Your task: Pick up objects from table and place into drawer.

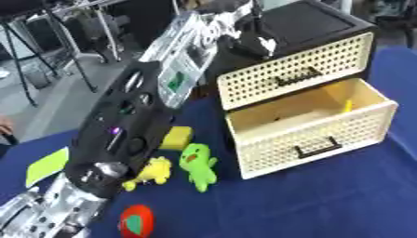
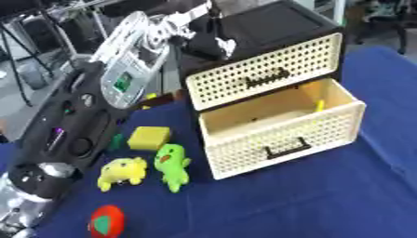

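Left hand [image 2: 213,44] up over cabinet top, behind open drawer [image 2: 281,135]; fingers blurred, can't tell if apart or clamped on anything. Arm runs long from near-left corner. Toys all back toward robot from hand, on blue surface [image 2: 326,204]: green plush [image 2: 172,166], long axis near-far, closest to drawer front; yellow plush [image 2: 122,172], yellow block [image 2: 149,137], red ball [image 2: 107,221] further left. Right hand unseen.

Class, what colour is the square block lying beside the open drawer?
Yellow; the block shows best in the right eye view.
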